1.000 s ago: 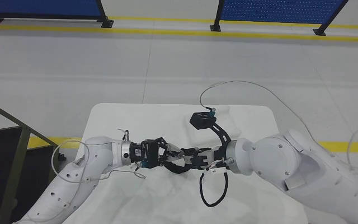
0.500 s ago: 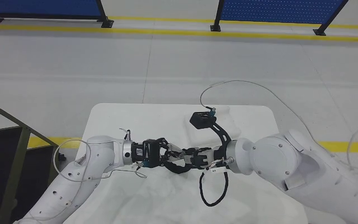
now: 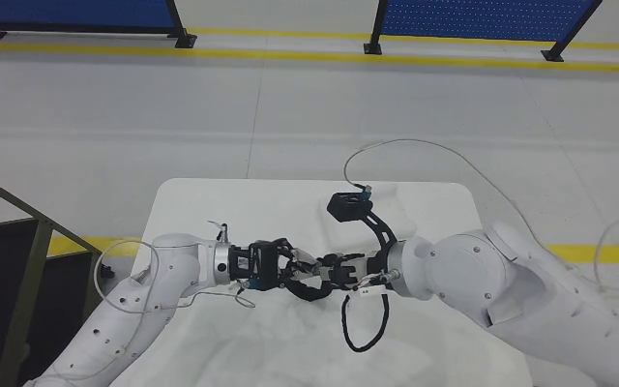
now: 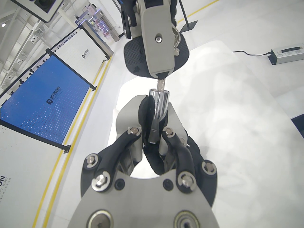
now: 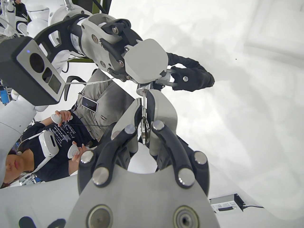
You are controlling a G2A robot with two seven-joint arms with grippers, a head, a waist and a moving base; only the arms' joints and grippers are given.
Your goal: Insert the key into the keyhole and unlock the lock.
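A blue perforated panel (image 4: 40,110) standing on the floor beyond the surface carried a dark round emblem followed by one word in dark capitals. It was a brand mark, and the left wrist view showed it clearly. Farther back, a white perforated panel (image 4: 80,48) bore the same emblem and word in dark print. At that view's edge, a white board (image 4: 19,162) showed the last letters of a large dark word, cut off, with a line of finer capitals beside it, also cut off. In the right wrist view, a grey box (image 5: 224,202) on the floor had a pale label whose lines of print were too small to read.
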